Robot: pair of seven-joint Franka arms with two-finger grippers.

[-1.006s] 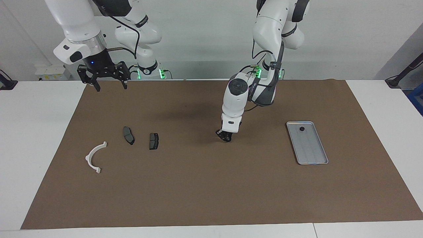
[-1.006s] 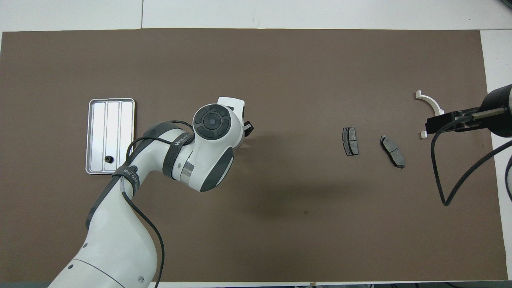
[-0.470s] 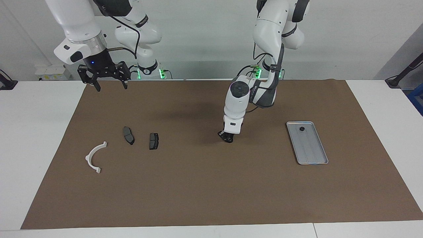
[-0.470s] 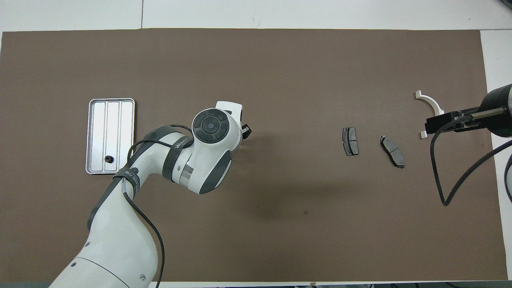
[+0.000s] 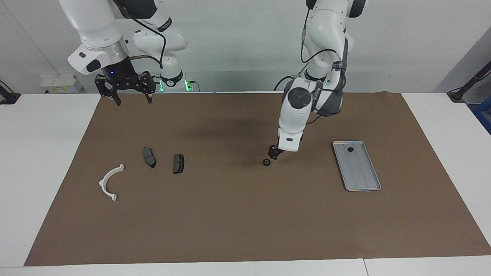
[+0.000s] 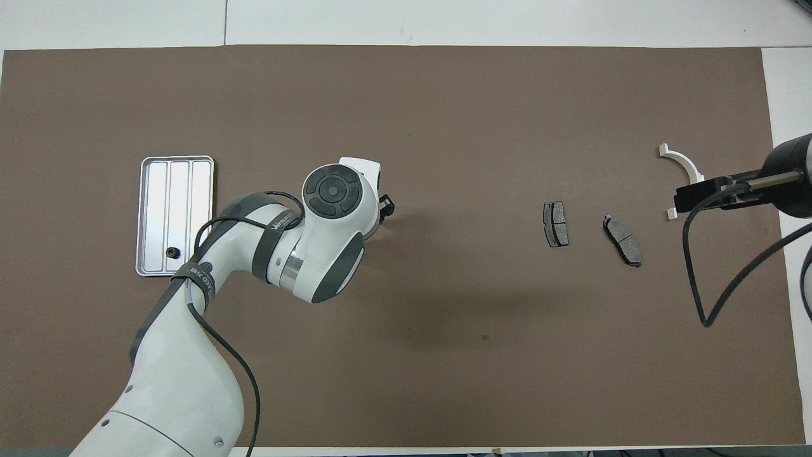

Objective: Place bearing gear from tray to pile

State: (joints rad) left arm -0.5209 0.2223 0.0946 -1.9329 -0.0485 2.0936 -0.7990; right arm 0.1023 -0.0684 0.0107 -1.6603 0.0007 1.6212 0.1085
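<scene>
left gripper (image 5: pixel 274 152) wide, empty, just above bearing gear (image 5: pixel 266 162) on mat (image 5: pixel 245 214) | right gripper (image 5: pixel 130 100) wide, waiting

We note one small black bearing gear (image 5: pixel 266 162) lying on the mat between tray (image 5: pixel 364 180) and pile (image 5: pixel 149 157), another gear (image 5: pixel 350 149) in the tray.

A white table (image 5: pixel 46 161) carries a brown mat (image 5: pixel 245 214). On the mat, just beside the left claw (image 5: pixel 274 152), lies a small black gear (image 5: pixel 266 162). A metal tray (image 5: pixel 362 180) lies toward the left arm's end; two dark pads (image 5: pixel 149 156) (image 5: pixel 178 163) and a white curved bracket (image 5: pixel 109 183) lie toward the right arm's end, well apart from that claw.
</scene>
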